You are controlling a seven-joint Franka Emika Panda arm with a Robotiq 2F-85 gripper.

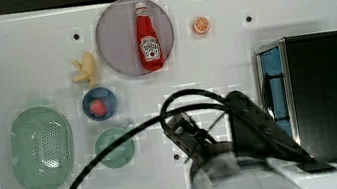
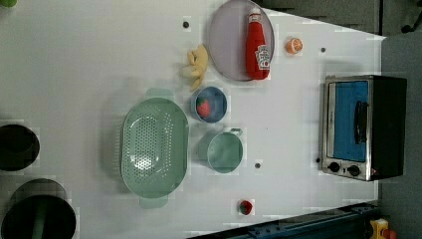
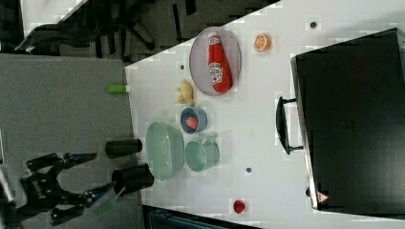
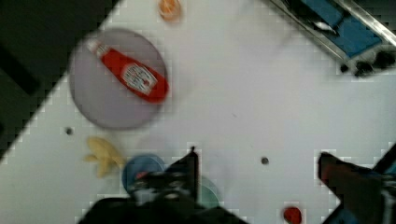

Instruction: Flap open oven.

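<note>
I have the oven (image 2: 362, 127) at the left view's right edge of the white worktop (image 2: 89, 64), its blue glass door shut and facing the clutter, the dark bar handle (image 2: 360, 122) across the glass and two black knobs (image 2: 344, 169) beside it.

The end effector (image 4: 261, 175) shows in the wrist view with its fingers (image 4: 187, 170) standing well apart and nothing between them, hanging over bare worktop. In the top view the arm (image 1: 243, 134) and its looping black cable (image 1: 114, 153) sit just beside the oven's front, covering part of the door's lower end there.

The strip of worktop in front of the door looks bare to me. The nearest pieces are a halved orange (image 2: 293, 46) off toward the left view's top and a small red fruit (image 2: 245, 207) toward the left view's bottom, both well apart from the oven.

Further off:
- a grey plate (image 2: 226, 42) carrying a ketchup bottle (image 2: 258, 47) lying on its side
- a yellow banana-like toy (image 2: 196, 65) just beside the plate
- a blue bowl (image 2: 209, 105) holding what I take for a strawberry, though it is too small to be sure
- a green cup (image 2: 225, 152) next to the blue bowl
- a green colander (image 2: 154, 147) beyond the cup
- two dark cylinders (image 2: 20, 147) at the left view's left edge
</note>
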